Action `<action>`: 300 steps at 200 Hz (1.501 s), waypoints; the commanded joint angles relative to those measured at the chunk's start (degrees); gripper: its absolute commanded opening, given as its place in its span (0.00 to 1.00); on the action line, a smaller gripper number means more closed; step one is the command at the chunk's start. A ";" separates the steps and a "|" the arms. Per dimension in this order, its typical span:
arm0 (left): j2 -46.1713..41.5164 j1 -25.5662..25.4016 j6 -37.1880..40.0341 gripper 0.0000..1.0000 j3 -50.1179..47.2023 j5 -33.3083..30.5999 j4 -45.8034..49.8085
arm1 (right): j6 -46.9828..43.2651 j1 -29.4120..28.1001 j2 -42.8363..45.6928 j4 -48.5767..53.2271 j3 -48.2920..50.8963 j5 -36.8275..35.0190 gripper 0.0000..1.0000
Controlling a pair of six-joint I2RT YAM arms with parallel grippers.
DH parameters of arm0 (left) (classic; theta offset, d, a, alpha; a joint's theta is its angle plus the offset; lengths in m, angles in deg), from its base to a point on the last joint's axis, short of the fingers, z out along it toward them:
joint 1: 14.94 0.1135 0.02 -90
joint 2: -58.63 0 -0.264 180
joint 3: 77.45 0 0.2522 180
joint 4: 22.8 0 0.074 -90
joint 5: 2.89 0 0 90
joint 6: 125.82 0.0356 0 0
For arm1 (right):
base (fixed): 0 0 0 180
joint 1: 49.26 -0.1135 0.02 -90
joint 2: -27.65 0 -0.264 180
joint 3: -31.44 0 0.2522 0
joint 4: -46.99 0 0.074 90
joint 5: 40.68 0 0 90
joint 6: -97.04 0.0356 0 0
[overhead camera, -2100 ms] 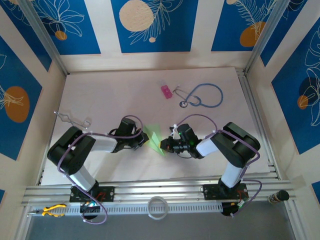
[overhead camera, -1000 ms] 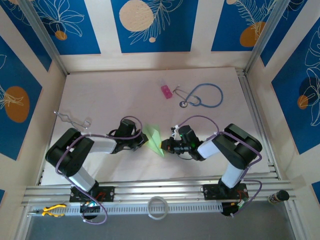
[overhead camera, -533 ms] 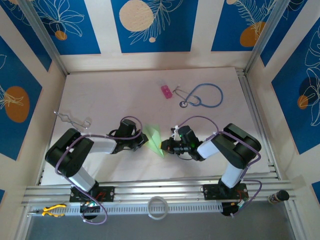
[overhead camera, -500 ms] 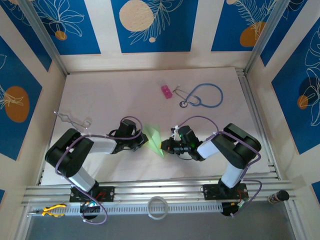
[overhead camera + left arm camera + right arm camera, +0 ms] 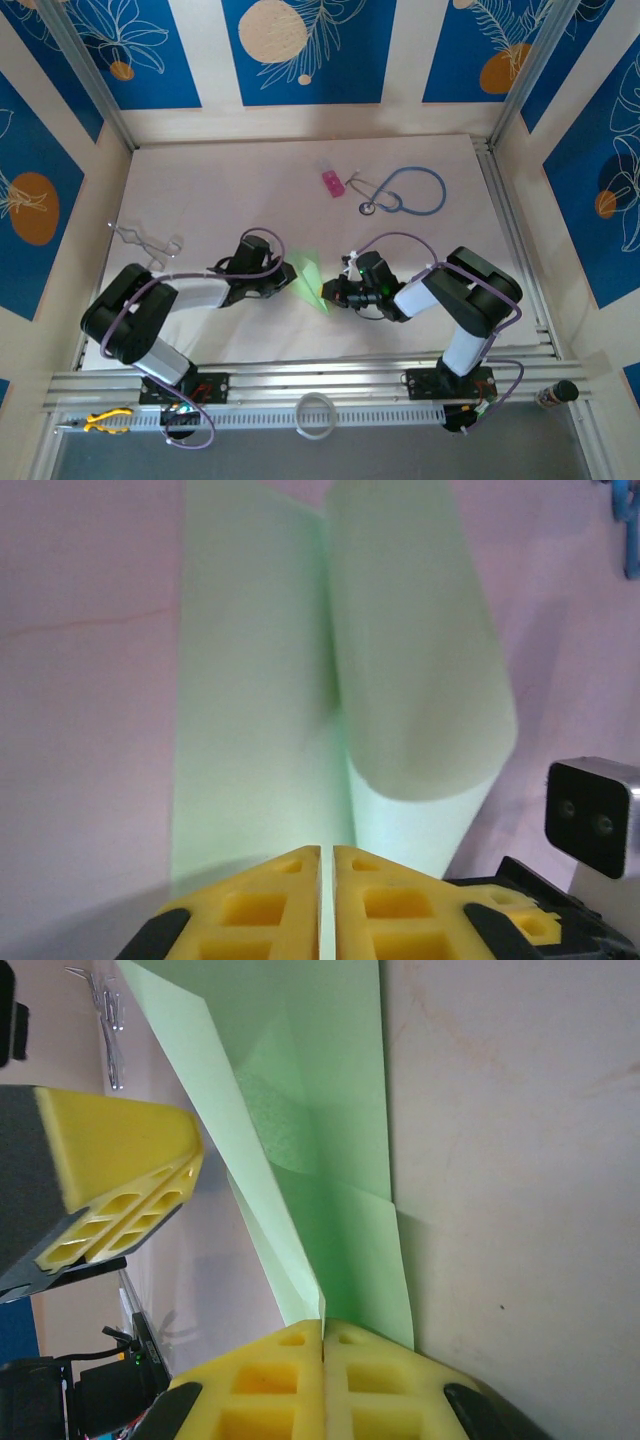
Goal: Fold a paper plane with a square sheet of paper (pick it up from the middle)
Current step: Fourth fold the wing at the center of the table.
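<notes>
Evidently the left gripper (image 5: pixel 326 855) has just let go, jaws nearly together and empty; the paper plane (image 5: pixel 330 1110) flap curls up, so that crease needs pressing, the right gripper (image 5: pixel 323 1328) clamped on its edge

The pale table (image 5: pixel 220 190) carries four things. A pink block (image 5: pixel 332 183) lies at upper centre, and a blue stethoscope (image 5: pixel 370 208) lies just right of it, not touching. A bent wire piece (image 5: pixel 145 240) lies near the left edge. Green paper (image 5: pixel 310 280) rests at lower centre, one flap curled up off the surface.
</notes>
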 commanded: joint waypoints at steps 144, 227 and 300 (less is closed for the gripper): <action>9.75 -0.67 4.56 0.10 6.53 8.96 -7.24 | 2.04 -0.03 -2.38 2.75 0.97 -0.56 0.02; 11.55 -0.69 4.68 0.10 7.50 9.28 -6.90 | 1.77 0.33 -2.31 3.77 0.76 -0.21 0.02; 12.83 -0.69 5.20 0.10 8.53 9.13 -5.23 | 1.58 0.31 -2.14 3.99 0.84 -0.20 0.02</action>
